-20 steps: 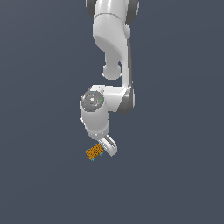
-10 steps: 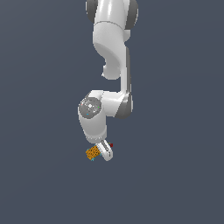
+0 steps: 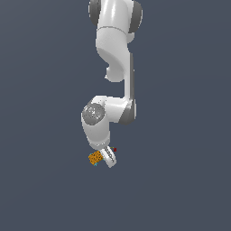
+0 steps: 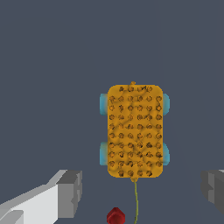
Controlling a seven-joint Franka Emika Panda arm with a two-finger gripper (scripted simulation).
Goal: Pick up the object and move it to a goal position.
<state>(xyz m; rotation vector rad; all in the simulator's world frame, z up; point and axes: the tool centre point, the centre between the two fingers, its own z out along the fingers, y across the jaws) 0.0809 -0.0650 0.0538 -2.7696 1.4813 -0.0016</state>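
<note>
The object (image 4: 134, 131) is a small flat orange block with a studded top and cyan round bits at its sides. It lies on the dark grey floor. In the exterior view the object (image 3: 95, 158) sits just to the left of the white arm's hand. My gripper (image 4: 142, 190) is open and empty. One grey fingertip (image 4: 70, 192) and the other (image 4: 214, 184) stand wide apart on either side of the block's near end without touching it. In the exterior view my gripper (image 3: 109, 161) is low, close beside the block.
A tiny red marker (image 4: 116, 215) shows near the gripper, and also in the exterior view (image 3: 115, 149) by the hand. A thin yellowish line (image 4: 136, 197) runs from the block's near end. Plain dark grey ground lies all around.
The hand has come down and a little toward the exterior view's left, closing in on the block. The block has not moved. The fingers stay open.
</note>
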